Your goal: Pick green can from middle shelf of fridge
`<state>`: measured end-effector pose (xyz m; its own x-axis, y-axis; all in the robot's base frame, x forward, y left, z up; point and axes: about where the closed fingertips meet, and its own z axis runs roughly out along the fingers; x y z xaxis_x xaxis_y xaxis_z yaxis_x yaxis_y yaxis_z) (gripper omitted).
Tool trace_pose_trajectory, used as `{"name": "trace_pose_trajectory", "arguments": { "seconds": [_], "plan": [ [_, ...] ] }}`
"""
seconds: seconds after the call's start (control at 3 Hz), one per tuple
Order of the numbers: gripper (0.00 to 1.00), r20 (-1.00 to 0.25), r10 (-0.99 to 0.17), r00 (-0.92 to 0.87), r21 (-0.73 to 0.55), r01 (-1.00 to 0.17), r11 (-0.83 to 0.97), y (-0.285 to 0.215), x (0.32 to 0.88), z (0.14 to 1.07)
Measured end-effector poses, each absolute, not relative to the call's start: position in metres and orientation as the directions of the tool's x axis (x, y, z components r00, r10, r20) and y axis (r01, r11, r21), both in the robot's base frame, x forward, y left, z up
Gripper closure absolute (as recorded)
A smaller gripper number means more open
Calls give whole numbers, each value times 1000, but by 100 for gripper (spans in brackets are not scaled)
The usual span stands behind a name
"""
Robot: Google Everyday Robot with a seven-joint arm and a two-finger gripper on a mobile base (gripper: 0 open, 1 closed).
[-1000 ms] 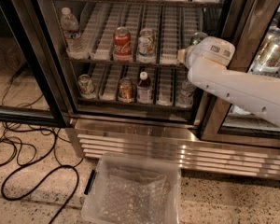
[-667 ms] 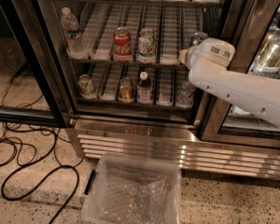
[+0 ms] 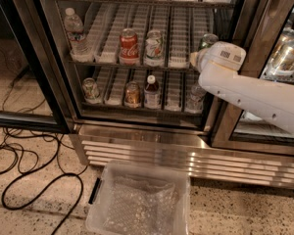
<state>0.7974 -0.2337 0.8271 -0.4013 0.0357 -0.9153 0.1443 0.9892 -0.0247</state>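
The speckled stone floor (image 3: 34, 207) is carrying everything down here. Black cables (image 3: 68, 175) are lying in loose loops across its left side, one curling toward a clear plastic bin (image 3: 146, 165) that is sitting just in front of the fridge (image 3: 137, 148) and its louvred grille. Crinkled clear wrap is lining the bin. Higher up, the gripper (image 3: 196, 60) is reaching in at the right end of the middle shelf (image 3: 179, 43).

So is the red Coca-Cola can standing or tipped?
Standing: the red Coca-Cola can sits upright, silver top up, on the white-ribbed middle shelf. The gripper is at that shelf's right end.
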Motion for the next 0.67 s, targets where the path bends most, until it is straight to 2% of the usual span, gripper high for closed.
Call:
{"name": "trace_pose_trajectory", "arguments": {
  "seconds": [0.67],
  "plan": [
    [32,-926,43,-375,-14,150,989,-230,804,834]
  ]
}}
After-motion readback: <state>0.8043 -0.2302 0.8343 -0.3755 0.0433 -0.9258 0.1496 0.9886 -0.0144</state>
